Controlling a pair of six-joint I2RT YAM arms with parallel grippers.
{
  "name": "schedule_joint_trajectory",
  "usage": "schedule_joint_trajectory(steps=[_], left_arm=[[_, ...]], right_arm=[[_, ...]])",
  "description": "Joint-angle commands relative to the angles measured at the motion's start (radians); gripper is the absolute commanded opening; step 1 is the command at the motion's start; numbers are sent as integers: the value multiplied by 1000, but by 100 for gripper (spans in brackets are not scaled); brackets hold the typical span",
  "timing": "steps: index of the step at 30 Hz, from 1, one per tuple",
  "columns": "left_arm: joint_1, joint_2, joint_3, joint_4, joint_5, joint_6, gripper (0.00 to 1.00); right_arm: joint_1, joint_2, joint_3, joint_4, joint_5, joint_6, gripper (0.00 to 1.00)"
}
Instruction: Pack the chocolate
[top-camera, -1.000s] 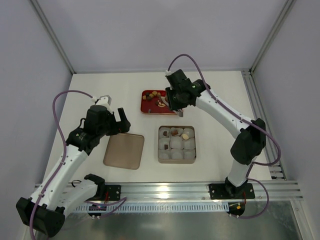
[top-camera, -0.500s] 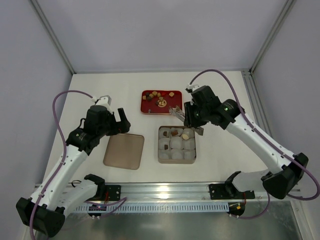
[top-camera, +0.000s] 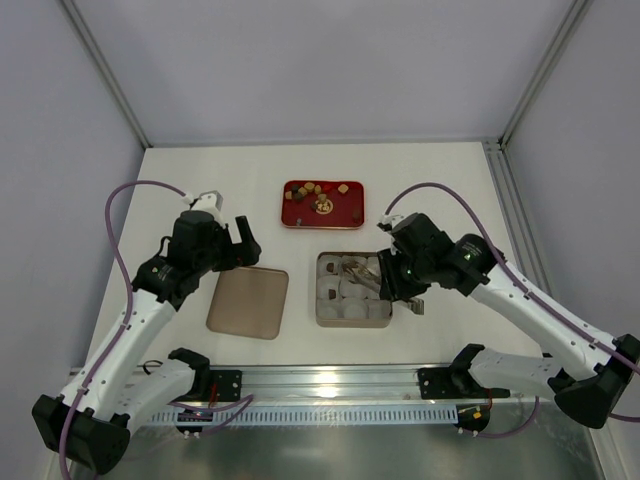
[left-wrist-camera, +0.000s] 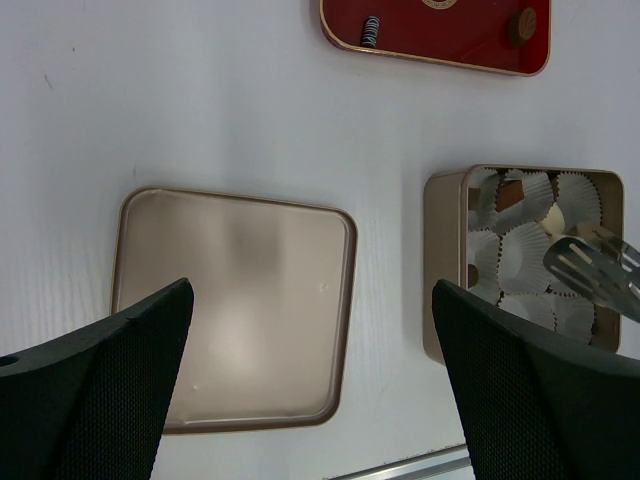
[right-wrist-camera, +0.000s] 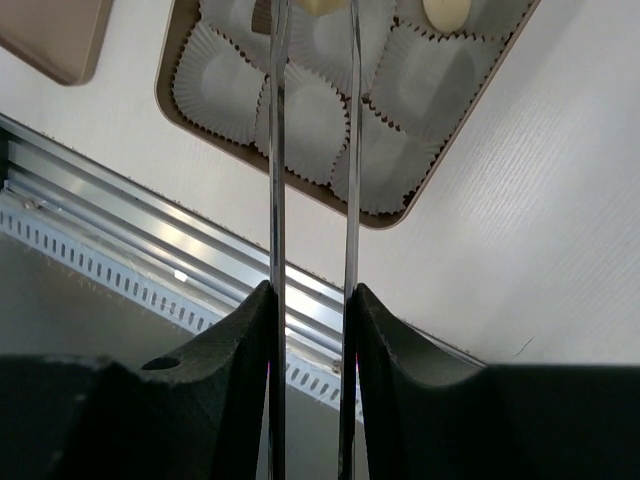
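Above the square gold metal box (top-camera: 353, 325), the right gripper (top-camera: 363, 278) hangs with its two long thin metal fingers (right-wrist-camera: 273, 150) almost parallel and a narrow gap between them. The fingertips run off the upper edge of the right wrist view, so it cannot be told whether they pinch a piece. The left gripper (left-wrist-camera: 311, 288) is spread wide over the flat square gold metal lid (left-wrist-camera: 235, 340), with nothing between its fingers.

The box is lined with white pleated paper cups (right-wrist-camera: 305, 120). Most of the small brown, tan and cream chocolate pieces (top-camera: 312, 188) lie on the shallow red rectangular tray (top-camera: 340, 218), which sits at 12 o'clock from the box and apart from it. A few more pieces sit in cups along the far row of the box.

The lid lies at 9 o'clock from the box, with a strip of bare surface between the two. The aluminium rail (top-camera: 330, 380) runs along the near edge, at 6 o'clock from the box and close to it. Open surface extends at 3 o'clock from the box and beyond the tray at 12 o'clock.

The white table (top-camera: 440, 190) is matte. Pale grey walls and metal frame posts enclose it on the far, left and right sides.
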Motion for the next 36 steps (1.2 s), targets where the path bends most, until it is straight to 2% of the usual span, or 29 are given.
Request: schedule_joint_trajectory(steps=[1, 8, 11, 21, 28, 36], left_arm=[[3, -1, -3, 23, -6, -8, 100], [3, 2, -3, 23, -9, -10, 100], [3, 1, -3, 22, -9, -8, 100], [3, 1, -5, 22, -5, -8, 100], [3, -1, -2, 22, 0, -8, 100], [3, 2, 0, 23, 9, -10, 100]], right_arm=[[27, -27, -39, -5, -30, 31, 38], [51, -2, -55, 9, -12, 36, 38], [54, 8, -58, 12, -3, 36, 43], [56, -1, -35, -2, 29, 41, 47], [31, 54, 135, -31, 88, -11, 47], [-68, 309, 341, 112, 95, -123, 47]])
